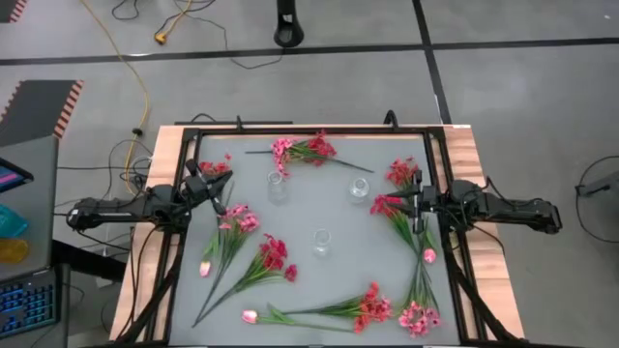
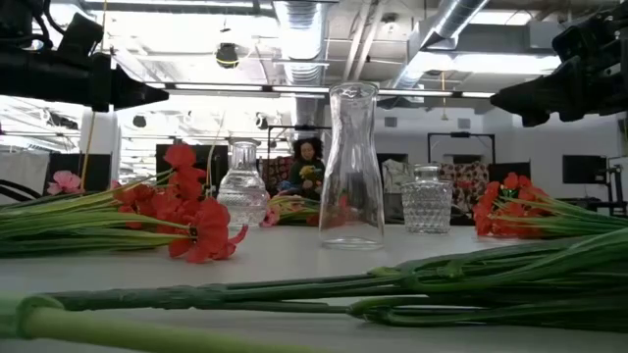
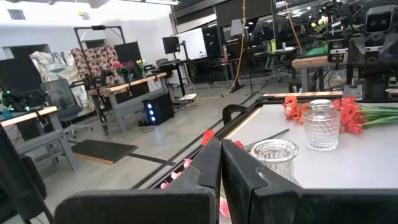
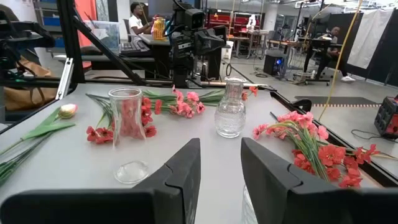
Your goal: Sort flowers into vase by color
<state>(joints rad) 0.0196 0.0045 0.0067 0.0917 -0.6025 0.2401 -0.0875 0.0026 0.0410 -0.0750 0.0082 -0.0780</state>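
Green stems (image 2: 392, 289) lie closest to the low camera, across the table's (image 1: 319, 208) front edge. Both arms reach in level from the side edges, raised above the surface. At the left edge, the left gripper (image 1: 221, 186) has its fingers pressed together, holding nothing. At the right edge, the right gripper (image 1: 414, 203) hangs over a red spray (image 1: 387, 206), fingers parted, gripping nothing. Flowers (image 1: 274, 253) lie scattered around three empty glass vases (image 1: 321, 242) near the table's middle.
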